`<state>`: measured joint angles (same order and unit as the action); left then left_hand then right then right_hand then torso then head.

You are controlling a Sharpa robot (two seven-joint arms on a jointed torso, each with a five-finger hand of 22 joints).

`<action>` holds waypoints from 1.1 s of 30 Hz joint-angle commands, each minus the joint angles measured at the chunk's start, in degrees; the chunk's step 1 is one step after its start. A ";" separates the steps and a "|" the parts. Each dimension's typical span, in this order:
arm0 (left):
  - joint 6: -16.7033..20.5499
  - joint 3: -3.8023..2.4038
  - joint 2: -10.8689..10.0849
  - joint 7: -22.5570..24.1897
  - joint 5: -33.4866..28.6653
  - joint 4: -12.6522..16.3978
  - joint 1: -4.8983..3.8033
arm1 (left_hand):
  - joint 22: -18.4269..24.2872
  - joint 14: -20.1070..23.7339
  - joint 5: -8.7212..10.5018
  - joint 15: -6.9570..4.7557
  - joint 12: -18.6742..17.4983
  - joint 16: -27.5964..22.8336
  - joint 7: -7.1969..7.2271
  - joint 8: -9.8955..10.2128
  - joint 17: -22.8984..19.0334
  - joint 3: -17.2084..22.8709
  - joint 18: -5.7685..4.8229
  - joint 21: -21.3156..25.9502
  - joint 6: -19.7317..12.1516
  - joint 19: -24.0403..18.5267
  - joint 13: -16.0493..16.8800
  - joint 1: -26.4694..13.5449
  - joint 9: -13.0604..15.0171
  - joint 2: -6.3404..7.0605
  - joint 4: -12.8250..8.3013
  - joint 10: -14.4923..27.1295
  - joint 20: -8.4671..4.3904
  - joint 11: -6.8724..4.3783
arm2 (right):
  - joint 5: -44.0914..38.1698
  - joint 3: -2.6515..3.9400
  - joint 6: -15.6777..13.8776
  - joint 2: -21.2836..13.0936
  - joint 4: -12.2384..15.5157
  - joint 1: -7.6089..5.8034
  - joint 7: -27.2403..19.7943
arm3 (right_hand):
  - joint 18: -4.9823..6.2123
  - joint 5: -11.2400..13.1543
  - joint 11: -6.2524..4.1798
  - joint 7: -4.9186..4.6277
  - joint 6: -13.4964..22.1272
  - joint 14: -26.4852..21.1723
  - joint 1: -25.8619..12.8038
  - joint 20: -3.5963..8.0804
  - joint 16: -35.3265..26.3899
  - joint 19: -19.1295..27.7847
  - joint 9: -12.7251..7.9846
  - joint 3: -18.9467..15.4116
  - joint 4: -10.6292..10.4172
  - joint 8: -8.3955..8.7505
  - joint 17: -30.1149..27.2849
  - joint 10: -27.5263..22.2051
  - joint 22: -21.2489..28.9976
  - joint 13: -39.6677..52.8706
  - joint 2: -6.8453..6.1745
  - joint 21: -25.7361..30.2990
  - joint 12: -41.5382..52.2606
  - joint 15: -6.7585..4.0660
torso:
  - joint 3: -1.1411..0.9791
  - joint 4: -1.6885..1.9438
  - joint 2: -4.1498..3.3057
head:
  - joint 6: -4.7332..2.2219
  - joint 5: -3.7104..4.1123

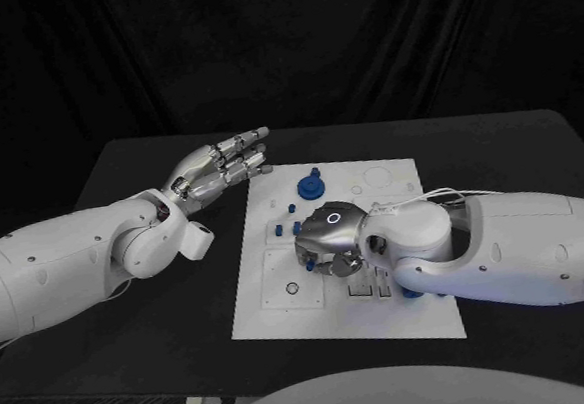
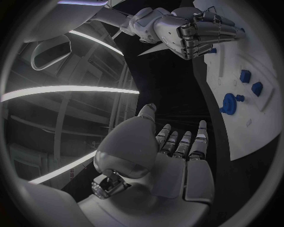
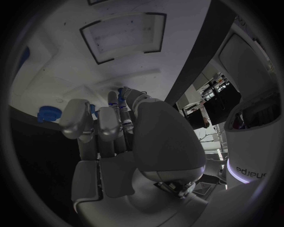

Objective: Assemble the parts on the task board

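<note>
White task board (image 1: 284,304) lies mid-table, blue parts (image 1: 312,180) scattered on it. Right hand (image 1: 330,241) is down over the board's middle, pinching a small blue part (image 3: 120,92) at its fingertips. Left hand (image 1: 219,165) hovers beside the board, fingers extended, holding nothing. Best to let go slowly, leaving the piece upright in its place.

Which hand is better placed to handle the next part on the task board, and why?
Probably the right hand: it is down over the task board among the blue parts. The left hand hangs off the board's edge, fingers straight and holding nothing.
</note>
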<state>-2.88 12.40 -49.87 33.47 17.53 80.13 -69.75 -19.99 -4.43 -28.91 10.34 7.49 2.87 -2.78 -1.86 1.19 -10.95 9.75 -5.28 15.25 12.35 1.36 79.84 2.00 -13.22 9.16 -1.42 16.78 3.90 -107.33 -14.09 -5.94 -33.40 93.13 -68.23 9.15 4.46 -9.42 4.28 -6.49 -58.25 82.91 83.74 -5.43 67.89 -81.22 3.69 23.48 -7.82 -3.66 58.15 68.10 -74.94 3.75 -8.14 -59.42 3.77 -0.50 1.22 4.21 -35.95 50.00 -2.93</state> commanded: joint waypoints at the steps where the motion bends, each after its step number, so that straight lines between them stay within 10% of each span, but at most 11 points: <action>1: -0.81 -0.06 0.18 0.43 -0.43 0.03 0.09 | 0.05 -0.27 -0.17 0.32 -0.07 0.24 -0.35 -0.28 0.06 -0.04 -0.61 -0.13 -0.12 0.31 -0.01 0.01 0.05 -0.50 -0.19 -0.09 0.00 -0.33 | -0.08 0.01 0.44 0.16 -0.18 0.14 1.45 | 0.78 0.41 0.07 0.32 1.17 -0.58 -0.86 0.04 -0.33 0.59 -0.06 0.31 -0.03 0.20 -0.31 -0.74 -8.16 -0.09 -0.04 0.43 -0.20 0.03 | 0.00 0.02 0.01 | 0.00 0.00; 17: -1.10 -0.06 0.50 0.39 -0.43 -0.48 0.18 | 0.11 -0.23 -0.18 0.32 -0.12 0.23 -0.41 -0.30 0.05 0.02 -0.63 -0.12 -0.06 0.31 -0.02 0.01 0.05 -0.55 -0.21 -0.07 0.00 -0.31 | -0.07 0.01 -2.22 -0.56 -0.53 0.13 0.25 | 1.32 6.58 0.81 6.12 13.29 -2.21 -6.50 0.26 -1.92 2.27 -0.20 -6.35 -2.62 0.28 -3.24 -9.47 -7.45 -0.07 -1.42 3.17 -0.16 -0.55 | 0.00 0.04 -0.03 | 0.00 0.16; 23: -1.08 -0.06 0.33 0.39 -0.43 -0.46 0.23 | 0.15 -0.17 -0.18 0.32 -0.15 0.20 -0.40 -0.29 0.04 0.05 -0.64 -0.11 -0.13 0.31 -0.03 0.01 0.04 -0.58 -0.23 -0.06 0.00 -0.28 | 0.52 0.02 -4.80 -3.66 0.89 -0.60 -0.39 | 1.41 6.66 0.91 6.00 12.82 -2.57 -6.83 0.29 -2.56 2.62 0.03 -9.85 -4.37 -0.08 -4.19 -10.85 -7.27 0.06 -1.72 4.01 0.20 -0.50 | 0.00 0.05 -0.03 | 0.00 0.19; 33: -0.79 -0.06 -0.14 0.42 -0.43 -0.42 0.26 | 0.08 -0.22 -0.19 0.32 -0.09 0.24 -0.39 -0.31 0.05 0.09 -0.65 -0.14 0.03 0.38 -0.02 0.03 0.06 -0.59 -0.27 -0.07 -0.01 -0.24 | 16.83 0.01 -5.90 -13.30 3.67 -7.14 -0.40 | 1.30 6.63 1.24 4.33 11.28 -2.31 -6.63 0.18 -2.14 2.46 0.15 -13.25 -8.63 -0.21 -3.86 -10.88 -7.36 0.14 -2.14 3.75 0.70 -0.23 | -0.07 -0.08 0.01 | 0.00 0.69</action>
<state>-3.37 12.41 -50.09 33.18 17.53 79.60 -69.57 -19.93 -4.43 -28.90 10.34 7.49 2.86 -2.78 -1.85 1.19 -10.95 9.75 -5.28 15.25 12.35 1.35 79.84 1.98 -13.22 9.16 -1.42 16.78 3.90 -98.05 -14.01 -10.06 -46.05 96.53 -75.13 8.68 5.40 -3.05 5.33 -1.97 -46.98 80.76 77.16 -4.92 65.43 -78.92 3.79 10.34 -16.13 -3.66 54.26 57.31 -74.92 3.85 -9.92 -55.58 4.27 -1.01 1.19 4.21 -35.97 50.00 -2.52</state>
